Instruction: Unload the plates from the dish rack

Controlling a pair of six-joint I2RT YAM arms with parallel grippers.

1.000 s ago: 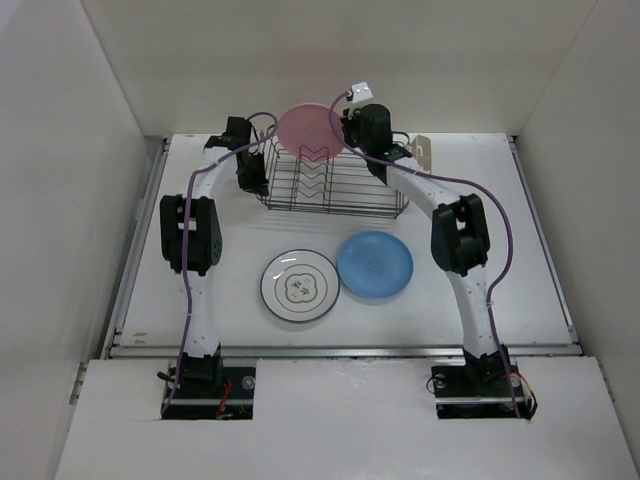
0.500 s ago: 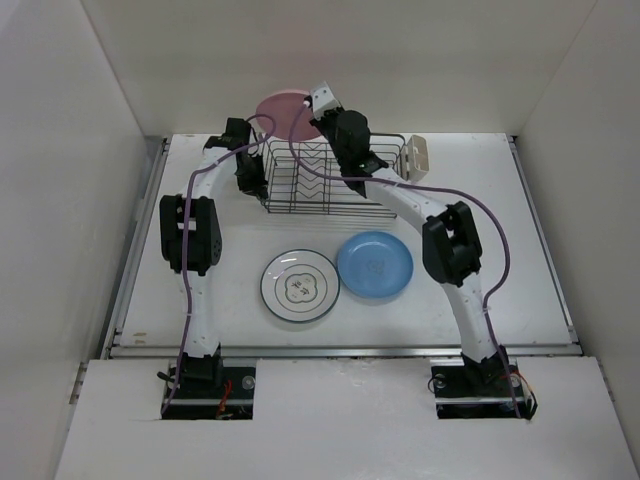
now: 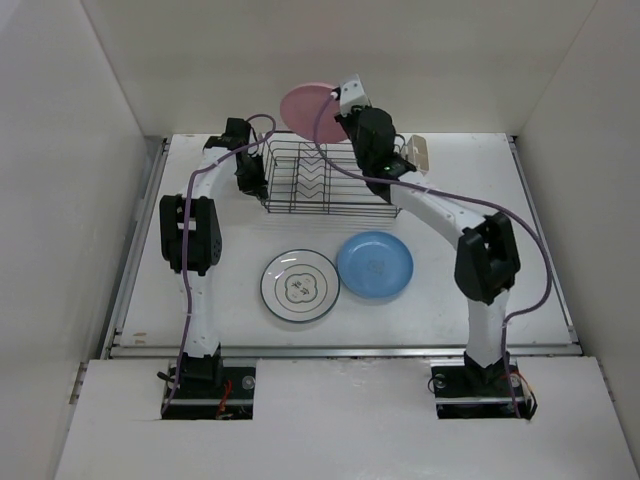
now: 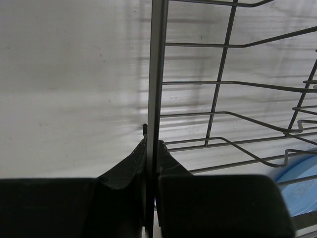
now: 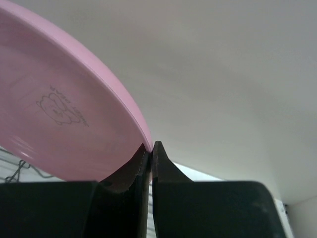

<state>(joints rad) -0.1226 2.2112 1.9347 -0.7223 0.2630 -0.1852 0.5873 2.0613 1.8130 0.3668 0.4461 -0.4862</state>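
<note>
Now clear of the dish rack [image 3: 300, 185], the pink plate [image 3: 308, 105] swings back rightward above the rack's far edge, its rim pinched in the closed right gripper [image 5: 151, 148], while the left gripper [image 4: 152, 144] stays clamped on a rack wire; the rack looks emptied, probably leaving only set-down.

White table [image 3: 530, 250], matte, with faint scuffs and grey shadow stripes in the left wrist view. Plain white panels box it in: back wall [image 3: 450, 60], left wall [image 3: 60, 200], right wall [image 3: 600, 180]. Metal rail [image 3: 340, 350] runs along the near table edge, white ledge [image 3: 340, 420] just beyond it
</note>
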